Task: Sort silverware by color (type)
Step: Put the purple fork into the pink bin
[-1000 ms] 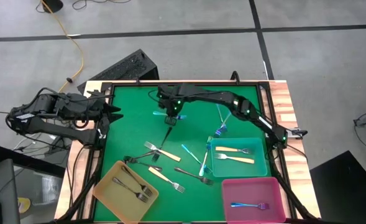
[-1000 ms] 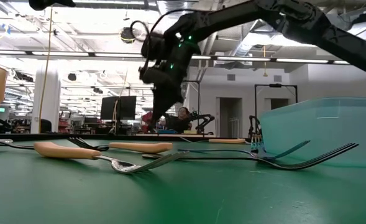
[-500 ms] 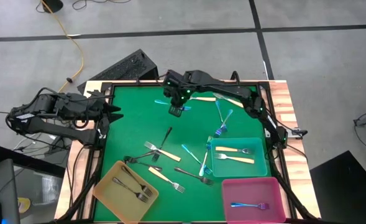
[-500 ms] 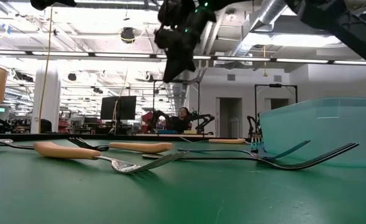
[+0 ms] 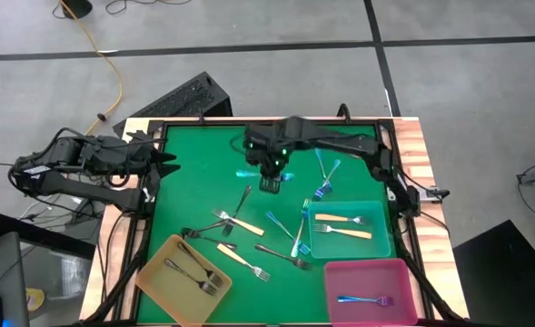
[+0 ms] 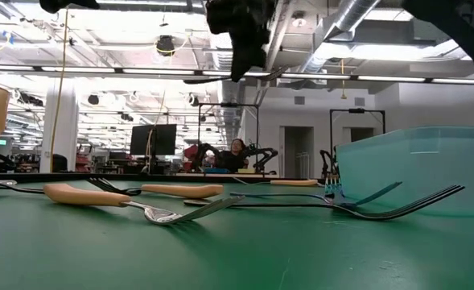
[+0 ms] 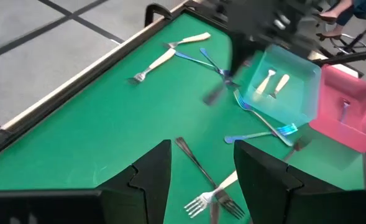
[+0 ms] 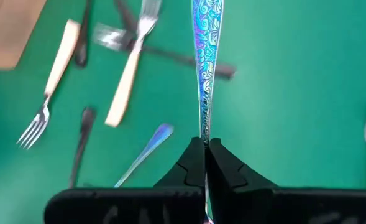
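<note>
The iridescent fork [image 8: 204, 74] is held near its middle by the right tool [image 8: 205, 163], whose fingers are pinched shut on it. In the right wrist view it runs straight up the frame, long axis in line with the fingers; it is clamped near the neck. In the high view the right tool [image 5: 269, 173] hangs above the upper middle of the green surface [image 5: 194, 182]. The carry is best kept level and slow towards the pink tray [image 5: 403, 272] at lower right, with release low over it. The left tool [image 5: 163, 163] waits, part open, at the surface's left edge.
</note>
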You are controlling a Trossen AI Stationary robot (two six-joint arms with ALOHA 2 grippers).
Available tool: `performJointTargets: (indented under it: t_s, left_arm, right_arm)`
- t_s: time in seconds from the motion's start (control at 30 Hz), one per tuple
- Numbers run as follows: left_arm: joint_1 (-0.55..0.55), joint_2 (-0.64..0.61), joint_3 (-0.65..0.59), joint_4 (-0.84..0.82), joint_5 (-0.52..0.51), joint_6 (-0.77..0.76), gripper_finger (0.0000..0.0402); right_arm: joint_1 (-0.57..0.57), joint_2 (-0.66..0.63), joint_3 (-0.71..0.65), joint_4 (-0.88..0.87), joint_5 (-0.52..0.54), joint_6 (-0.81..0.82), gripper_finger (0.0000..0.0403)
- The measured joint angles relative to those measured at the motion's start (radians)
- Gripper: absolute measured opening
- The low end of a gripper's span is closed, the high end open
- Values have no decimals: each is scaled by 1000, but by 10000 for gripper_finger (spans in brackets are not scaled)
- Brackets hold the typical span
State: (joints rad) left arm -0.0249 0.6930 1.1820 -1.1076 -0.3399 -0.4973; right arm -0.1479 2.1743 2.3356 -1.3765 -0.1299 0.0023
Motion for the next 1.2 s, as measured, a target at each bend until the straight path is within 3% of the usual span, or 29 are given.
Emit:
performJointTargets:
  t_s: [0.27, 0.47, 0.63, 0.83, 1.07, 1.2]
  left_arm:
    - [0, 0, 0, 21, -16, 0, 158]
    - [0, 0, 0, 45, -16, -27, 158]
    - [0, 0, 0, 53, -15, -39, 158]
    - [0, 0, 0, 53, -29, -39, 158]
    - [0, 1, 0, 94, -76, -46, 158]
    - [0, 1, 0, 112, -94, -47, 158]
  right_arm:
    - [160, 1, 0, -61, 3, 34, 21]
    - [254, 1, 0, -104, 129, 77, 21]
    - [313, 1, 0, -93, 137, 111, 21]
    - [376, 1, 0, -103, 227, 174, 21]
    - [412, 1, -1, -124, 233, 144, 21]
    - [417, -73, -126, -64, 234, 127, 20]
